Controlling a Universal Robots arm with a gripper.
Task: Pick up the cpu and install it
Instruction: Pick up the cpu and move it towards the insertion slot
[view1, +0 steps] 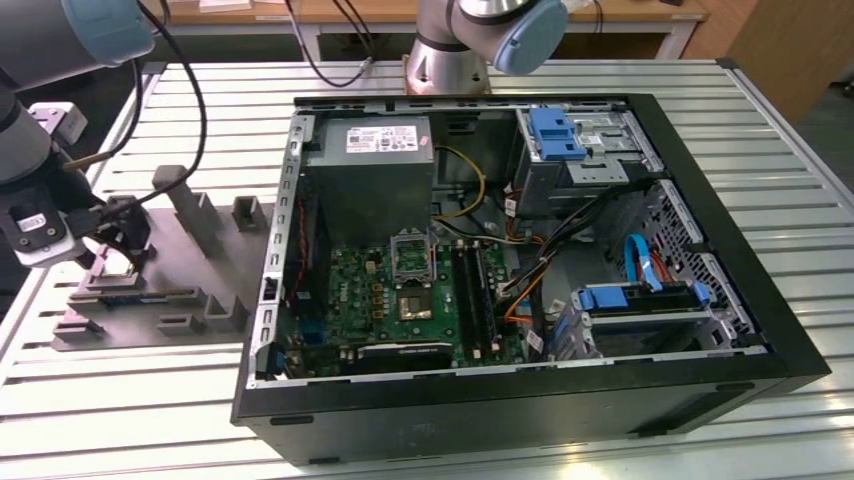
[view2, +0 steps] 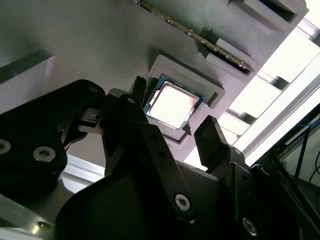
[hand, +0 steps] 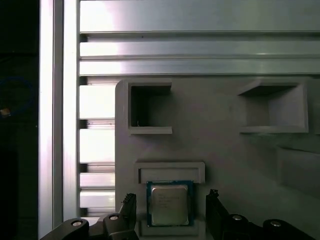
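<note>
Silvery cpu (hand: 170, 205) centred within spread gripper (hand: 172, 196)

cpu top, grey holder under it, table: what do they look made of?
cpu: silvery top with glare, likely metal. grey holder: matte, uniform, probably plastic. table: bright reflective grooved slats, likely aluminium.

The silvery-topped cpu (hand: 170, 204) lies flat in a recess of the grey tray (hand: 225, 160).

1. a robotics lab or workshop bench.
2. an open computer case (view1: 507, 415) lies on a slatted aluminium table (view1: 801, 130).
3. a robot arm base (view1: 447, 60) stands just behind the case.
4. a grey fixture plate (view1: 187, 270) sits beside the case, on the exterior view's left.
</note>
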